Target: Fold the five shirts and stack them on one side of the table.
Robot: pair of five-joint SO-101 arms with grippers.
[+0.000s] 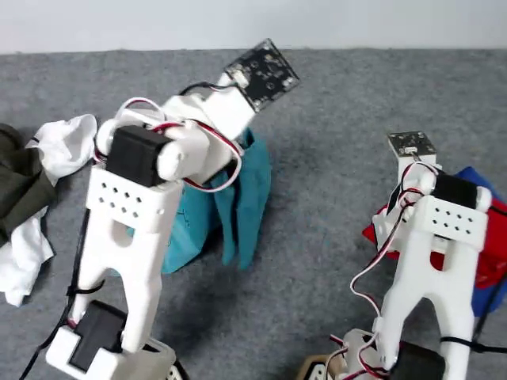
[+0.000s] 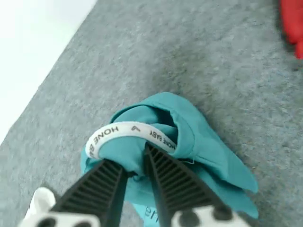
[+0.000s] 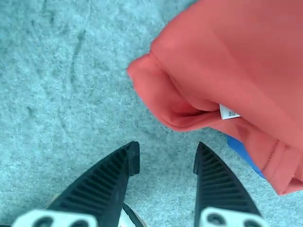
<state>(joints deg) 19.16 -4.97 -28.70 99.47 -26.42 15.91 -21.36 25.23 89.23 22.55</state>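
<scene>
Where the left arm (image 1: 135,206) leans over the grey table (image 1: 333,158) in the high view, a teal shirt (image 1: 242,198) hangs bunched beneath its wrist, the lower folds reaching the table. A white shirt (image 1: 67,138) and a dark olive shirt (image 1: 16,186) lie crumpled together at the left edge. Under the right arm (image 1: 436,261), a red shirt (image 1: 495,265) lies on a blue shirt (image 1: 478,179).

From the left wrist view, the left gripper (image 2: 135,153) is pinched tight on the teal shirt's collar, just below its white neck band (image 2: 128,130).

From the right wrist view, the right gripper (image 3: 165,151) stands spread and holds nothing, just beside the red shirt's rolled edge, which bears a small white label (image 3: 229,112).
</scene>
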